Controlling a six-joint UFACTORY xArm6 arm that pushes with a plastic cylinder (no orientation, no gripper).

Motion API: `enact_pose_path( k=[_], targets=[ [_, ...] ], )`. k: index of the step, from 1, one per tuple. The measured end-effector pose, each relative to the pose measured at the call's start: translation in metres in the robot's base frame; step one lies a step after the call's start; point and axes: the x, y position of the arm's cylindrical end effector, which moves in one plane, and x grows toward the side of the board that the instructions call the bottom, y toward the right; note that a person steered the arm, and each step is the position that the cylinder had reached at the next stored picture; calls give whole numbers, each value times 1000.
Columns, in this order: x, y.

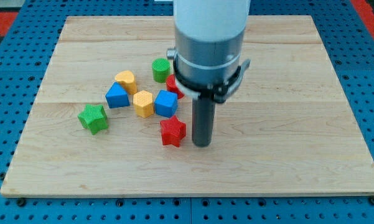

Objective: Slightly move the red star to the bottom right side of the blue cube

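Observation:
The red star (pixel 172 131) lies on the wooden board (pixel 286 124), just below and slightly right of the blue cube (pixel 165 103). My tip (pixel 201 144) rests on the board right of the red star, a small gap apart from it. The rod hangs from the large grey arm body that hides part of the board above it.
A yellow hexagon block (pixel 143 103) touches the blue cube's left side. A blue block (pixel 117 96), a yellow heart (pixel 126 81), a green cylinder (pixel 161 70) and a partly hidden red block (pixel 173 84) cluster around. A green star (pixel 93 118) lies at the left.

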Motion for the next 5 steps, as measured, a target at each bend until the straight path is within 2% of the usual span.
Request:
enact_pose_path(
  k=[1,2,4,5],
  targets=[
    [51,2],
    [40,-46],
    [-9,-46],
    [-9,-46]
  ],
)
